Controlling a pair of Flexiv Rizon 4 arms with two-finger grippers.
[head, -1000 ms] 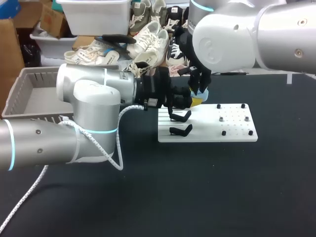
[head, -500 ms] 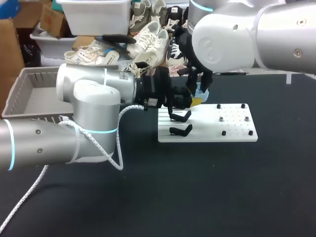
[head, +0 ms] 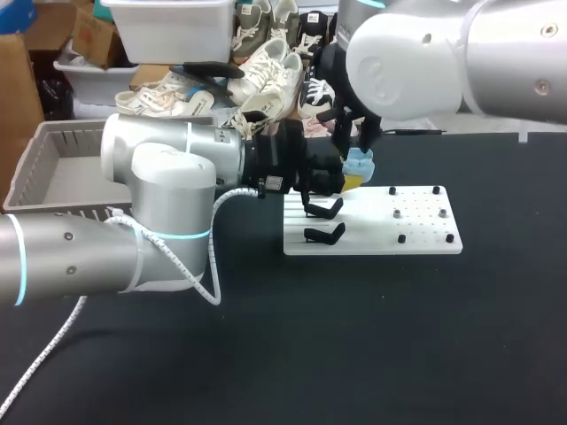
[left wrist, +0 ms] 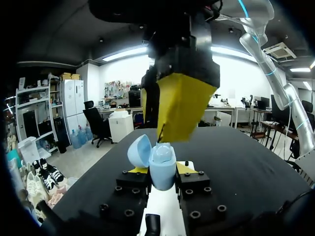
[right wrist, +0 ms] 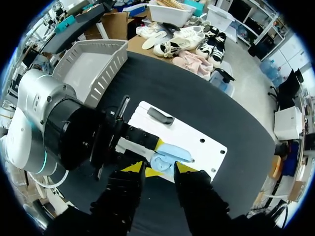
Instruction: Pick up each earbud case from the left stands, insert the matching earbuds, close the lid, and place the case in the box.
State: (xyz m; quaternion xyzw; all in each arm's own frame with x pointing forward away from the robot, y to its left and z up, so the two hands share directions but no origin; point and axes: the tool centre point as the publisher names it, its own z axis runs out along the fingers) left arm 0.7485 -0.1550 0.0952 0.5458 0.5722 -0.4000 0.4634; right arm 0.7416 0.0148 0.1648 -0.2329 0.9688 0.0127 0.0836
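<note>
Pale blue egg-shaped earbud case (left wrist: pixel 162 158), lid flipped open, sits clamped in our left gripper (left wrist: pixel 162 170) over the white board (head: pixel 416 232). Our right gripper (right wrist: pixel 157 168), fingers apart at the case's 12 o'clock, has risen off it.

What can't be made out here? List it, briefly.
- Earbuds inside the earbud case: in the left wrist view, the right arm's yellow fingertip partly covers the opening. The case is too small in the other views.
- Right end of the box: in the head view, it is hidden by the left arm.
</note>
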